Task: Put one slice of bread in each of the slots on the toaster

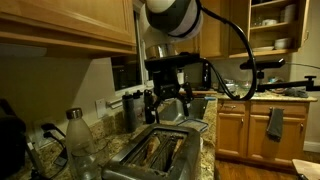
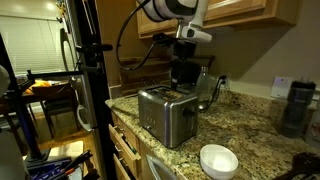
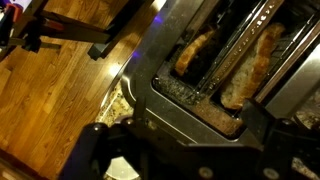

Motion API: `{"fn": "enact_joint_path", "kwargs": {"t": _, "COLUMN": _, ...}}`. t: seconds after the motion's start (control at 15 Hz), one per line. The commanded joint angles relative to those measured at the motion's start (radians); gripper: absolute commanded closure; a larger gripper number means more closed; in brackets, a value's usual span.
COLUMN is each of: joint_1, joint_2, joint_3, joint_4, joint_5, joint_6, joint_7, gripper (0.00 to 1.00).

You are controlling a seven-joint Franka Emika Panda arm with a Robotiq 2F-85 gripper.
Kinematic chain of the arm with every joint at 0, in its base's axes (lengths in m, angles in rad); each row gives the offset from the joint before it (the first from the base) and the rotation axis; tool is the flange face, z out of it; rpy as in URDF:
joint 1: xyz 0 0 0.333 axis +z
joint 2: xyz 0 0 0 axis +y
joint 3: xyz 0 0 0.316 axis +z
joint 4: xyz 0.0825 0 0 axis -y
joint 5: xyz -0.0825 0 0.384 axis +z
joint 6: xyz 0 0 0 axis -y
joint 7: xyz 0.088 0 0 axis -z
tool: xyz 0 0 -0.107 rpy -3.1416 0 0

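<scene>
A steel two-slot toaster (image 1: 150, 158) stands on the granite counter and shows in both exterior views (image 2: 165, 116). In the wrist view its top (image 3: 160, 95) lies right below me. One bread slice (image 3: 197, 50) sits in one slot and another slice (image 3: 255, 68) sits in the other. The slices also show in an exterior view (image 1: 160, 147). My gripper (image 1: 168, 110) hangs a little above the toaster in both exterior views (image 2: 185, 78). In the wrist view the gripper (image 3: 195, 118) is open and empty, its fingers spread wide over the toaster's near end.
A white bowl (image 2: 218, 160) and a dark tumbler (image 2: 297, 106) stand on the counter. A clear bottle (image 1: 78, 135) stands beside the toaster. A black camera stand (image 2: 90, 80) rises at the counter's edge. Wall cabinets (image 1: 70, 25) hang overhead.
</scene>
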Motion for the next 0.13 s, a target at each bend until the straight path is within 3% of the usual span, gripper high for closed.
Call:
{"fn": "enact_joint_path", "kwargs": {"t": 0.0, "joint_1": 0.001, "joint_2": 0.000, "joint_3": -0.001, "joint_4": 0.001, "joint_5": 0.000, "joint_6": -0.002, "joint_7": 0.000, "gripper": 0.02}}
{"fn": "enact_joint_path", "kwargs": {"t": 0.07, "joint_1": 0.001, "joint_2": 0.000, "joint_3": -0.001, "joint_4": 0.001, "joint_5": 0.000, "joint_6": -0.002, "joint_7": 0.000, "gripper": 0.02}}
